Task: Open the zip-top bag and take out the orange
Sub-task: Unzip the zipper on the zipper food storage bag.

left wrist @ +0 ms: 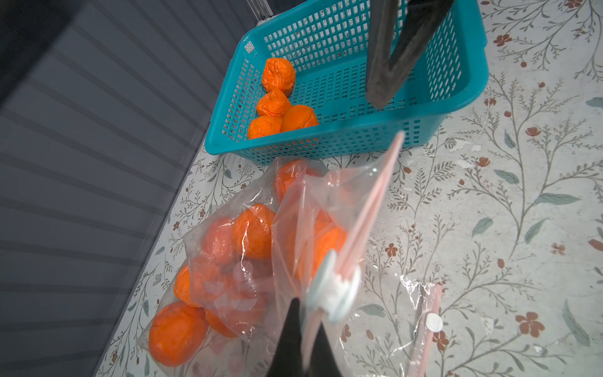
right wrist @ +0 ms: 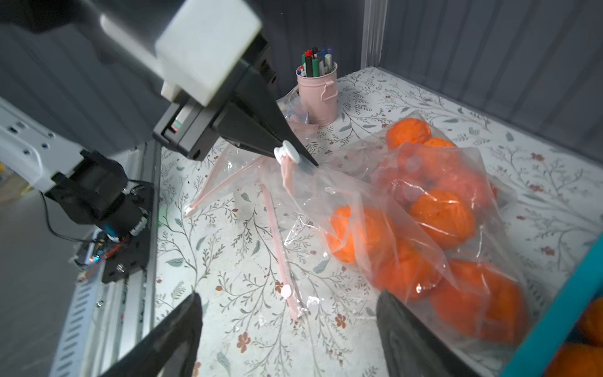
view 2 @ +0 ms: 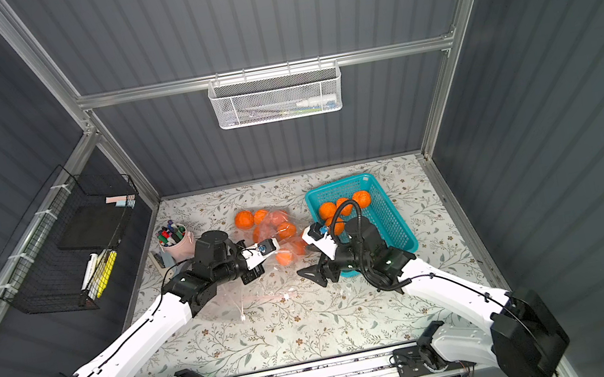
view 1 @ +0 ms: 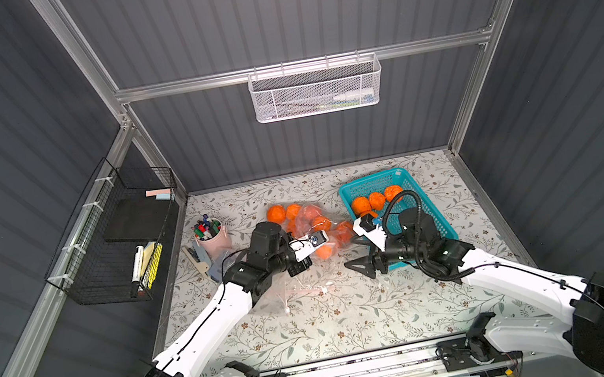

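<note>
**Where's the bag?**
In a top view the zip-top bag [view 1: 341,235] lies mid-frame on the desk [view 1: 334,317]. The pink pen cup [view 1: 214,241] is to its left and the teal basket [view 1: 371,178] to its right. My left wrist hides part of it there.

**And your jaws?**
My left jaws are pinched tight on the zip edge at the white slider [right wrist: 286,154], holding that corner off the desk. My right jaws gape wide, empty, by the basket's lower left corner.

**The fruit?**
Several oranges [right wrist: 352,235] sit inside the plastic. Four loose oranges [left wrist: 277,104] are in the basket.

**Anything crowding you?**
A second full bag [right wrist: 456,169] presses against mine. A flat empty bag [right wrist: 278,243] lies between my arms.
</note>
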`<state>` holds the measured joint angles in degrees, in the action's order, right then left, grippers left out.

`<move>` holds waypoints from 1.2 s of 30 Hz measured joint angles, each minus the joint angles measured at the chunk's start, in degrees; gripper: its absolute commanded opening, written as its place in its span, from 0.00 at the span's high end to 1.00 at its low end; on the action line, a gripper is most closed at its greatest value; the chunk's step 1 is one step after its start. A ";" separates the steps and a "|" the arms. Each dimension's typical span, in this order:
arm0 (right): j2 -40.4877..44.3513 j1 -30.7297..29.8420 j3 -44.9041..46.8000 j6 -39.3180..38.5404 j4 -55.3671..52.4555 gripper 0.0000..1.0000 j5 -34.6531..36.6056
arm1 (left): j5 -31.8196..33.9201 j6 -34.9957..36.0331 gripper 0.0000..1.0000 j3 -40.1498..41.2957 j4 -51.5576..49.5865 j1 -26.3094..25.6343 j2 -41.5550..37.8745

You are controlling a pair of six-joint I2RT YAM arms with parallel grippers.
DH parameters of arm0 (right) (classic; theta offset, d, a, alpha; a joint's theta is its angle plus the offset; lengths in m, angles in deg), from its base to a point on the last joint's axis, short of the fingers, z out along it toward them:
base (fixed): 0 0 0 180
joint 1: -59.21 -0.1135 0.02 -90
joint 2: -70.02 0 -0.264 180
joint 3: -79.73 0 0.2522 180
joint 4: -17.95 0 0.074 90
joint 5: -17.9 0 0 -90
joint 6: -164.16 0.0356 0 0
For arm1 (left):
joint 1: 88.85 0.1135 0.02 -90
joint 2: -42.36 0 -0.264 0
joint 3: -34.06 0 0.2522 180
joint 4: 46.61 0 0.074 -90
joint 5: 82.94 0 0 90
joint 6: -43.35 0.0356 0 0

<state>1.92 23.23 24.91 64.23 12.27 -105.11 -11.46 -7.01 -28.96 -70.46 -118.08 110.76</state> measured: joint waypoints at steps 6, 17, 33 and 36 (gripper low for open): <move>-7.63 0.00 -8.24 -9.97 1.33 0.33 -1.64 | -0.79 0.00 1.00 0.00 -0.28 0.00 0.13; -11.98 -0.02 -10.36 -16.61 1.01 0.97 -6.88 | -1.44 0.00 0.88 -0.02 -0.74 0.00 0.72; -11.82 0.00 -10.38 -17.16 0.13 1.00 -9.03 | -10.82 -0.17 0.75 -1.68 0.61 0.00 0.72; -11.80 0.00 -10.38 -17.18 0.02 1.00 -9.07 | -11.76 0.00 0.81 -1.68 0.68 0.00 0.72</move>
<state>-9.88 23.23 14.53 47.05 12.29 -114.18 -23.22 -7.01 -30.64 -69.78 -118.08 111.48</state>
